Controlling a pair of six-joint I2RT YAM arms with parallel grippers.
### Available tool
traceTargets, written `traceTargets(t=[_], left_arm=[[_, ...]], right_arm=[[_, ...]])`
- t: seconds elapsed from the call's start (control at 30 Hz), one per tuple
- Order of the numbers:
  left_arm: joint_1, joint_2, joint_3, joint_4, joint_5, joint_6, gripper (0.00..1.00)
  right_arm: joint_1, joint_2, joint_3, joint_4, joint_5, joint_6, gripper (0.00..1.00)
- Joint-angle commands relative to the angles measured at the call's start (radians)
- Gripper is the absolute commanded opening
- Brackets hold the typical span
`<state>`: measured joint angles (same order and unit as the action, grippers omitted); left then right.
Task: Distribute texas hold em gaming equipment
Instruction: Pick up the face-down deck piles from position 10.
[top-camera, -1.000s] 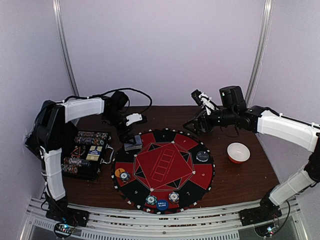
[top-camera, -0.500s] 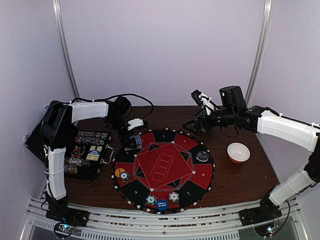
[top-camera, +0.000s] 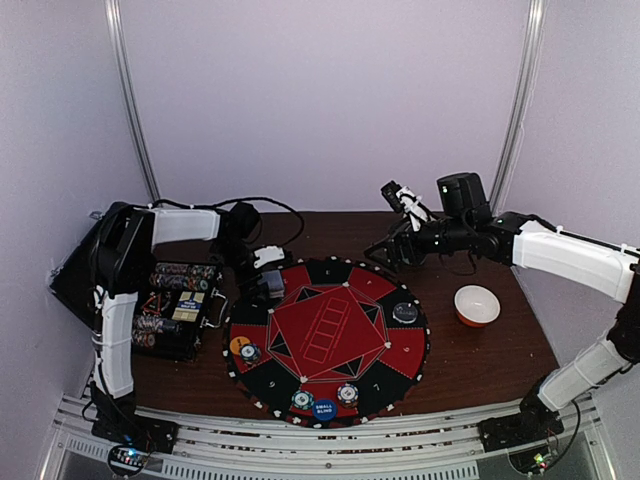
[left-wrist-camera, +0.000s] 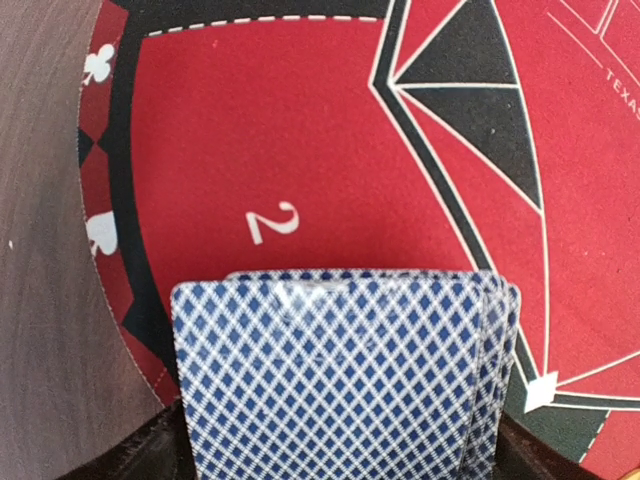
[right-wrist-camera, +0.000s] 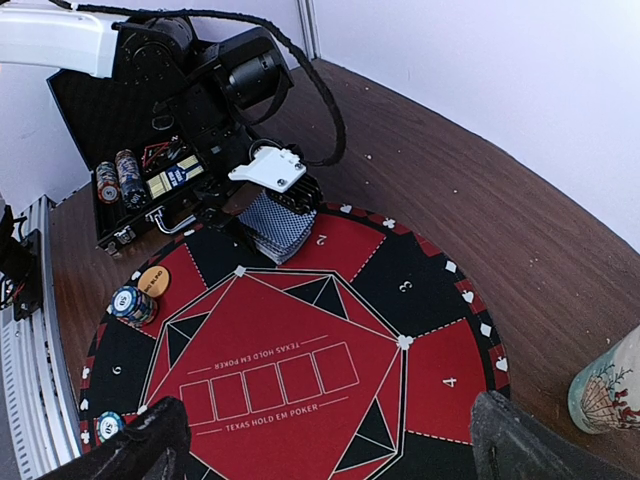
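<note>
Judged roughly midway. On the brown desk (top-camera: 480, 350), across its middle, the round red-and-black mat (top-camera: 328, 335); at the desk's left edge, the black case (top-camera: 175, 305), with rolls of chips inside, not yet handed out. At the mat's far-left rim, by the numeral 2, the cards (left-wrist-camera: 340, 380), all in one stack, none dealt to any seat or into the five central boxes. Already set out: a poker chip (top-camera: 251, 353) beside the orange button (top-camera: 240, 345) at the mat's left rim, two more chips flanking the blue small-blind button (top-camera: 324, 408) at the near rim, a dark button (top-camera: 405, 312) at the right rim. Left to do, most likely: the dealing, plus chips for the bare seats. Spread wide, the left gripper (right-wrist-camera: 268, 205), straddling the stack, a finger at each side; contact unclear, no lift apparent. Spread wide too, the right gripper (top-camera: 385, 252), holding nothing, hovering over the mat's far-right rim. Stack backs-up, slightly fanned, flat on the felt; one straight edge square toward the numeral 2, the opposite end cut off in the left wrist view. Long axis judged to run along the rim rather than toward the mat's centre, though not surely.
</note>
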<state>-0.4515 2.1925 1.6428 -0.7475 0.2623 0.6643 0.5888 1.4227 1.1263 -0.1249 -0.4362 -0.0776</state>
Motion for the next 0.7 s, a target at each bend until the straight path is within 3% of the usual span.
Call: traceTargets(t=[0.0, 0.37, 0.67], left_arm=[[0.004, 0.021, -0.020, 0.013, 0.002, 0.025, 0.90], [0.002, 0.021, -0.007, -0.009, -0.006, 0.037, 0.56], [-0.027, -0.133, -0.028, 0.013, -0.075, 0.029, 0.52]], right_arm=[[-0.006, 0.006, 0.025, 0.008, -0.019, 0.012, 1.00], [-0.006, 0.009, 0.039, 0.010, -0.016, 0.015, 1.00], [-0.031, -0.042, -0.001, 0.154, 0.059, 0.134, 1.00]])
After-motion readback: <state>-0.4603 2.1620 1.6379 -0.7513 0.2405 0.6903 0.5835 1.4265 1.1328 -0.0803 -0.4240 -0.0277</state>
